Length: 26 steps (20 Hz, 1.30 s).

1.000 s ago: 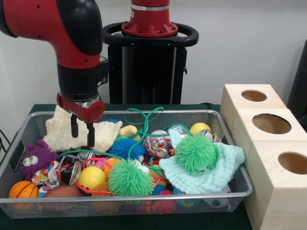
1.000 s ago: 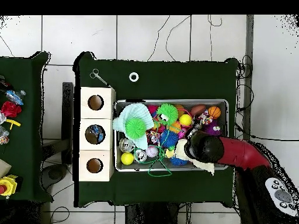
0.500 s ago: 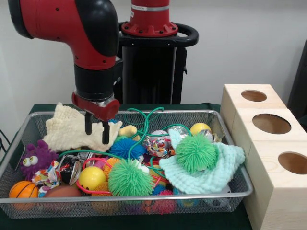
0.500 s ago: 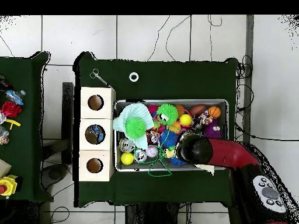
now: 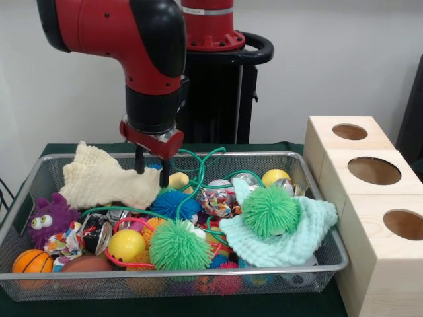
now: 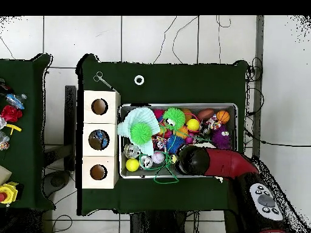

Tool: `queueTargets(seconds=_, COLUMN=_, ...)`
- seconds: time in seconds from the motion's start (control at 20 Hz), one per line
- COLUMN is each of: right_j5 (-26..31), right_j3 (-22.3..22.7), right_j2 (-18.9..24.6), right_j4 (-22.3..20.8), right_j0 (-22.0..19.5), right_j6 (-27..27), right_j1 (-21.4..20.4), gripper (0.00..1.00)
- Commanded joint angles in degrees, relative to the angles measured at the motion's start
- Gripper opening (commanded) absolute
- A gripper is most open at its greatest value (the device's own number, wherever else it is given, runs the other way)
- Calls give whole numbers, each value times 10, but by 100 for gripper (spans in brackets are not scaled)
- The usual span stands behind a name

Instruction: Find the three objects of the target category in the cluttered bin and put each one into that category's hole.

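I'm searching the bin [image 5: 26, 191]. My gripper [image 5: 151, 166], fingers spread and empty, hangs at its twelve o'clock beside the cream knitted cloth [image 5: 106, 181]. Next I'd need to choose a target and descend.

The table [image 6: 182, 85], covered with dark green cloth, carries the wire bin [image 6: 232, 107], three wooden boxes [image 6: 99, 139] beside it, a white ring [image 6: 139, 79] and metal scissors [image 6: 102, 79].
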Motion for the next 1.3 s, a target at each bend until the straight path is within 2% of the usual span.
queueTargets(seconds=0.05, right_j5=91, right_j3=7, right_j2=-48, right_j4=-6, right_j0=21, right_j6=34, right_j1=13, gripper=100)
queueTargets(seconds=0.3, right_j5=104, right_j3=-26, right_j2=-66, right_j4=-8, right_j0=36, right_j6=33, right_j1=33, gripper=100)
queueTargets(seconds=0.45, right_j5=101, right_j3=-33, right_j2=-82, right_j4=-13, right_j0=52, right_j6=39, right_j1=30, gripper=100)
queueTargets(seconds=0.6, right_j5=79, right_j3=-51, right_j2=-84, right_j4=-11, right_j0=56, right_j6=42, right_j1=45, gripper=100)
queueTargets(seconds=0.85, right_j5=22, right_j3=-79, right_j2=-63, right_j4=-5, right_j0=44, right_j6=27, right_j1=63, gripper=100)
queueTargets(seconds=1.1, right_j5=-35, right_j3=-108, right_j2=-37, right_j4=-15, right_j0=30, right_j6=7, right_j1=66, gripper=100)
queueTargets(seconds=1.3, right_j5=-49, right_j3=-124, right_j2=-37, right_j4=-23, right_j0=34, right_j6=-2, right_j1=64, gripper=100)
